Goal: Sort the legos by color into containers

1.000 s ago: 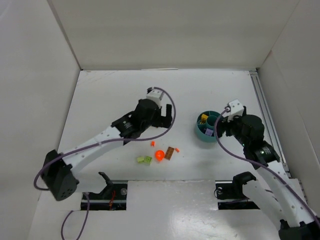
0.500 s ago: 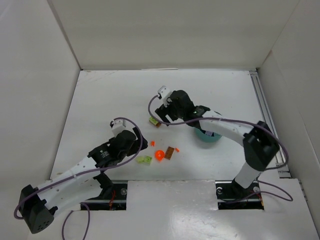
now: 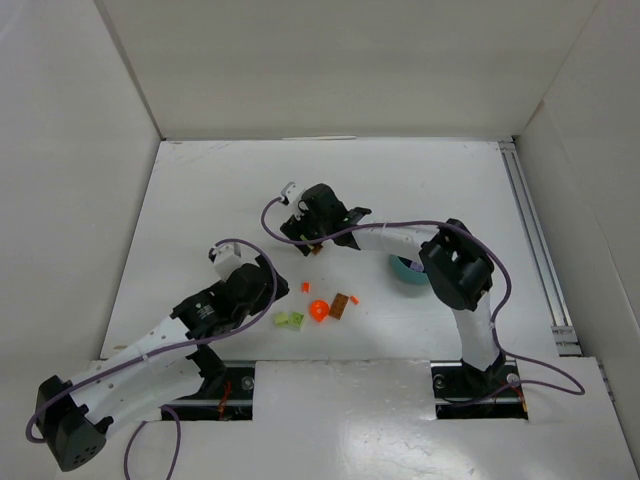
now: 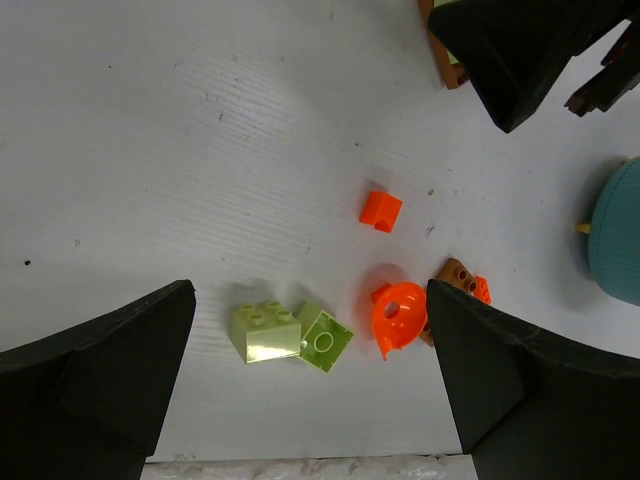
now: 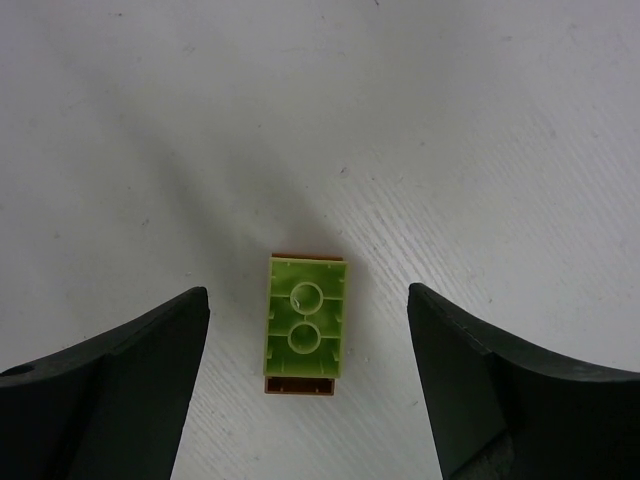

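Observation:
A lime green lego [image 5: 307, 322] lies upside down on top of a brown lego [image 5: 298, 385]. My right gripper [image 5: 307, 295] is open directly above the pair, one finger on each side and neither touching. From above, the right gripper [image 3: 305, 232] is reaching far left. Its arm covers most of the teal bowl [image 3: 402, 268]. My left gripper [image 4: 310, 290] is open over two lime legos [image 4: 265, 332], the round orange piece [image 4: 398, 315], a small orange lego [image 4: 380, 210] and a brown lego [image 4: 455, 272].
White walls enclose the table [image 3: 200, 200] on the left, back and right. A metal rail [image 3: 530, 230] runs along the right side. The right arm [image 3: 400, 238] lies across the middle. The bowl's rim [image 4: 612, 245] shows at the left wrist view's right edge.
The right arm swung from the bowl leftward to above the lime-on-brown lego, its jaws narrowing a little. The left arm drew back toward the near left, over the loose legos.

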Action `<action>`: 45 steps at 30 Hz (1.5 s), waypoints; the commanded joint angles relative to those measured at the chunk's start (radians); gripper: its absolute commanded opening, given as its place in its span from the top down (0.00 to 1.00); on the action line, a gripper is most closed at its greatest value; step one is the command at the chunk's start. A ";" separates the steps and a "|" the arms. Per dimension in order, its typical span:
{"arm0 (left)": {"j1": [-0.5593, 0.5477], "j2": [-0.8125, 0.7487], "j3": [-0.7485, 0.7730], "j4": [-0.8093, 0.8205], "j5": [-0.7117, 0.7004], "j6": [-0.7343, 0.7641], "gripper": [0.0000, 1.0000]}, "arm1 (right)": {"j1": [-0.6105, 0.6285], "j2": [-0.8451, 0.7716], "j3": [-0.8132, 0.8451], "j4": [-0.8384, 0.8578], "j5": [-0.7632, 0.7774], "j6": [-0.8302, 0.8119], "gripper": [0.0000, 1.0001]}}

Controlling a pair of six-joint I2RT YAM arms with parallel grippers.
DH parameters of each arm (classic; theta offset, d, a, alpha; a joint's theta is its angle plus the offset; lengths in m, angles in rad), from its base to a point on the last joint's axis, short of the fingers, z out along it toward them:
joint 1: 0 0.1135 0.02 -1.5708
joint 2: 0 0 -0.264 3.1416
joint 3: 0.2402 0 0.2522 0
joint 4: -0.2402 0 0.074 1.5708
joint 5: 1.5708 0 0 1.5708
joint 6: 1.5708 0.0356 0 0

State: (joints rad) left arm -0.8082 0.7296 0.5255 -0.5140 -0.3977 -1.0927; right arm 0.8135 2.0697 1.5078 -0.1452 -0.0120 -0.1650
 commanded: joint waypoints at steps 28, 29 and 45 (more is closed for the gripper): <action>0.004 -0.024 -0.010 0.028 -0.007 0.036 0.00 | -0.005 0.064 0.066 0.049 -0.037 0.036 0.49; 0.004 -0.024 -0.010 0.028 -0.007 0.036 0.00 | -0.005 0.064 0.057 0.049 -0.037 0.036 0.49; 0.004 -0.064 0.008 0.101 0.023 0.115 0.00 | -0.045 -0.132 -0.069 0.114 -0.222 0.007 0.84</action>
State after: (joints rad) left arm -0.8082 0.6994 0.5232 -0.4759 -0.3878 -1.0286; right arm 0.7982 2.0613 1.4666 -0.1268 -0.1051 -0.1448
